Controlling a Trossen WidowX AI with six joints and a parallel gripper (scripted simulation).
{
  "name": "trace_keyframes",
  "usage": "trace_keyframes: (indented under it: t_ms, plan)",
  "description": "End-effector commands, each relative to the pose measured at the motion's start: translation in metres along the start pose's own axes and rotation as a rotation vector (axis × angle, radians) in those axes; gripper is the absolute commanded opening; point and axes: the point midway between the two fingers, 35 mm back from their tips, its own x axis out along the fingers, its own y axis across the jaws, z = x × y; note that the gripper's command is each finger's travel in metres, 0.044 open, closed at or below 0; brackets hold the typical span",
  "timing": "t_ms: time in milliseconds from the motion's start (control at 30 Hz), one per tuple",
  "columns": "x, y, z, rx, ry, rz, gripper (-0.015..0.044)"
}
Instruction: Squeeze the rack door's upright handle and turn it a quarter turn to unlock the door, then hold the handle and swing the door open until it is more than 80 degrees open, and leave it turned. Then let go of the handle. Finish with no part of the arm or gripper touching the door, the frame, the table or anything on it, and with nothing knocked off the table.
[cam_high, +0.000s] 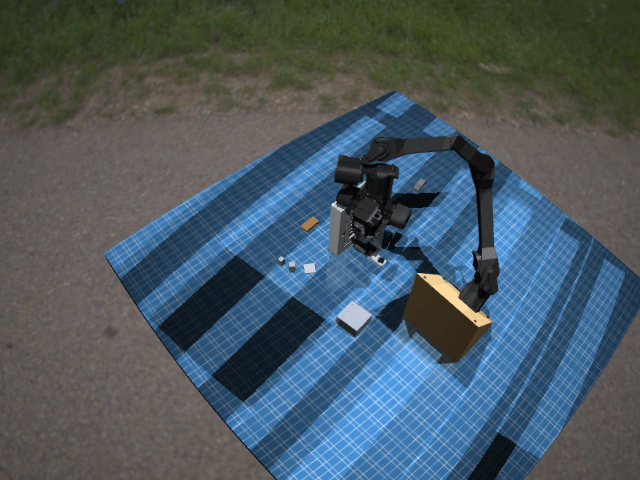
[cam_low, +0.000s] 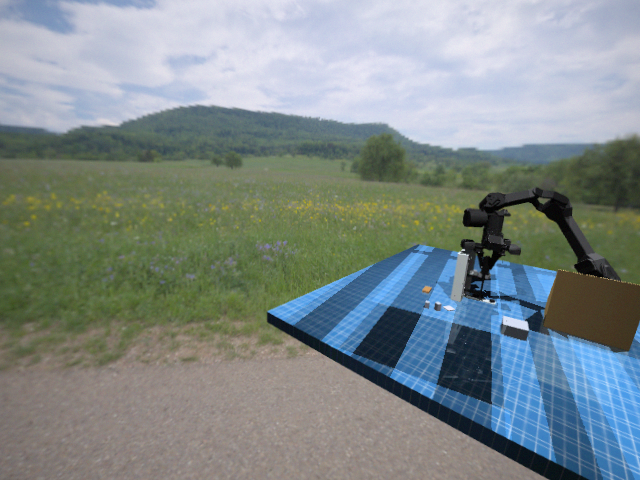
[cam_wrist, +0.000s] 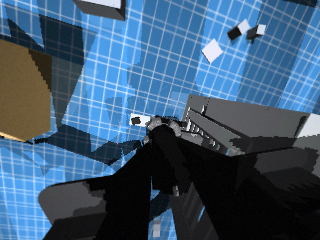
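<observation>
The pale grey rack (cam_high: 337, 229) (cam_low: 458, 276) (cam_wrist: 260, 122) stands upright on the table, largely covered by the arm in the top view. Slotted grey parts show beside it in the wrist view. My gripper (cam_high: 364, 248) (cam_low: 484, 281) (cam_wrist: 164, 144) points down just beside the rack, shut on the door's handle; the fingers and their shadow hide most of the handle. A small white piece with a dark spot (cam_high: 379, 259) (cam_wrist: 137, 120) shows low beside the fingertips. The door's outline and its opening angle cannot be told clearly.
A tan box (cam_high: 439, 322) (cam_low: 591, 312) (cam_wrist: 25, 92) stands by the arm's base. A white-topped block (cam_high: 354, 317) (cam_low: 515, 326) lies between it and the rack. Small pale pieces (cam_high: 309, 268) (cam_wrist: 212, 51), an orange block (cam_high: 309, 223) (cam_low: 427, 289) and a grey block (cam_high: 419, 184) lie around.
</observation>
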Motion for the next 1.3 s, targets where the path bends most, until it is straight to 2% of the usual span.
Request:
trace_keyframes:
  t_ms: [0, 167, 200, 300, 1267]
  plan:
    - [0.0004, 0.0001, -0.0014, -0.021, 0.007, 0.0, 0.0152]
    - [0.0004, 0.0001, -0.0014, -0.021, 0.007, 0.0, 0.0283]
    - [0.0004, 0.0001, -0.0014, -0.021, 0.007, 0.0, 0.0292]
    - [0.0003, 0.0001, -0.0014, 0.053, 0.007, 0.0, 0.0292]
    - [0.0003, 0.0, -0.0014, 1.49, 0.005, -0.005, 0.0292]
